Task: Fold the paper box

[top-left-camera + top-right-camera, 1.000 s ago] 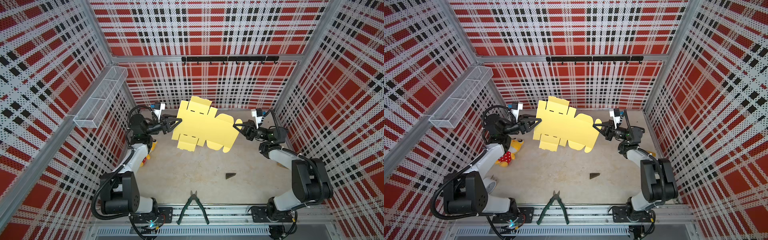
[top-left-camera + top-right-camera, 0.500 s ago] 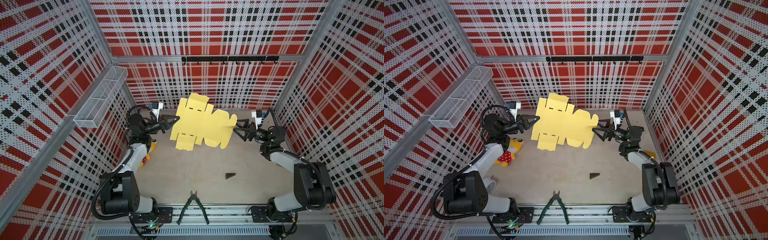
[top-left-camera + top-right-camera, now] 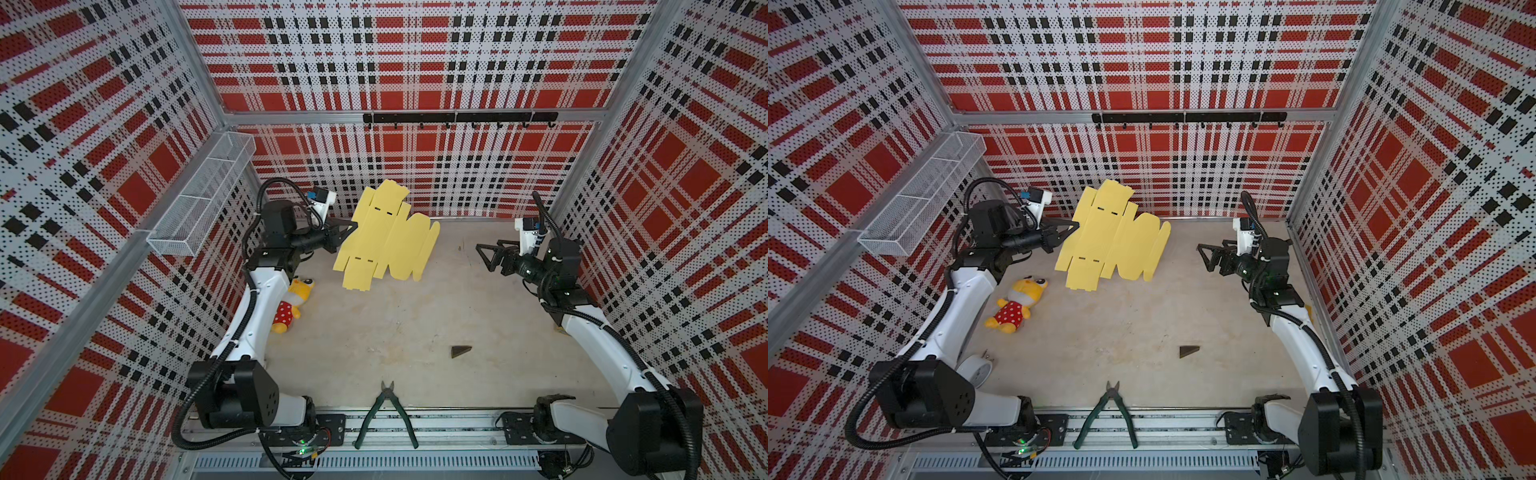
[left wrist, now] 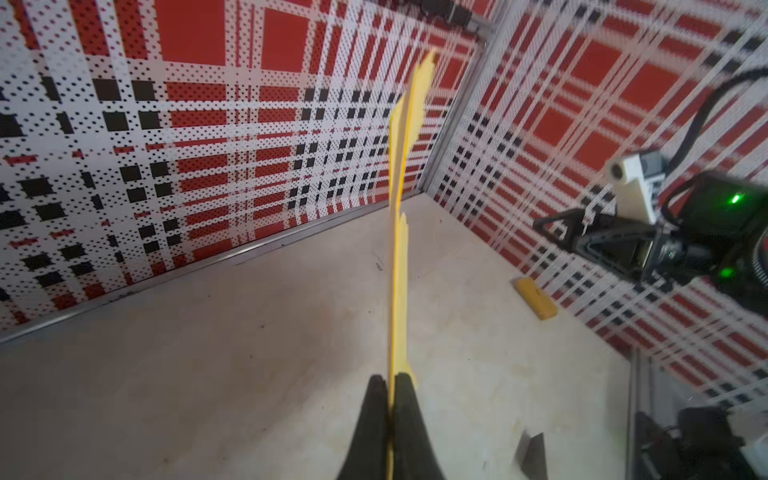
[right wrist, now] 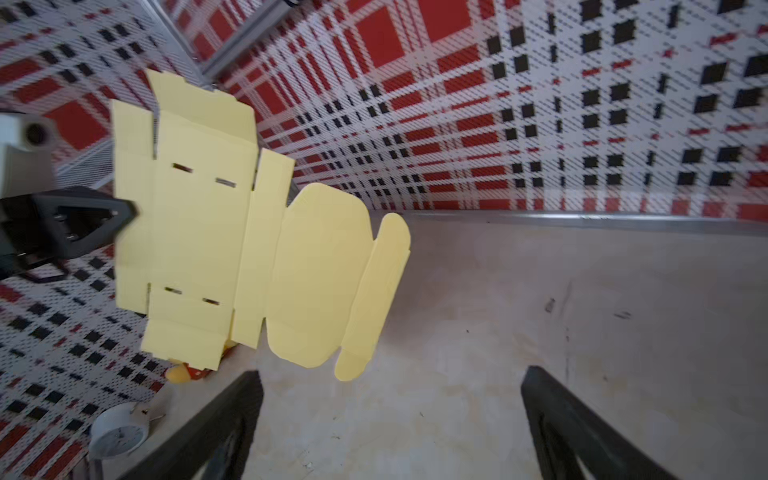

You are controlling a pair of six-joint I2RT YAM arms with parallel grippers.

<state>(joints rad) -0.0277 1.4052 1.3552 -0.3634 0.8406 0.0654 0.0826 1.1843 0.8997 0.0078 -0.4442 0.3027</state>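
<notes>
Pale yellow die-cut cardboard paper box (image 3: 386, 237); yellow plush toy (image 3: 1011, 311), red polka-dot body; red-black-white plaid perforated walls (image 3: 415, 62); beige bench (image 3: 395, 324).

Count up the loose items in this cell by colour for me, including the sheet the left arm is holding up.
Yellow: 3 (paper box, plush toy, small block)
Green-handled: 1 (pliers)
Dark: 1 (wedge)
White: 1 (clock)
Total: 6
</notes>
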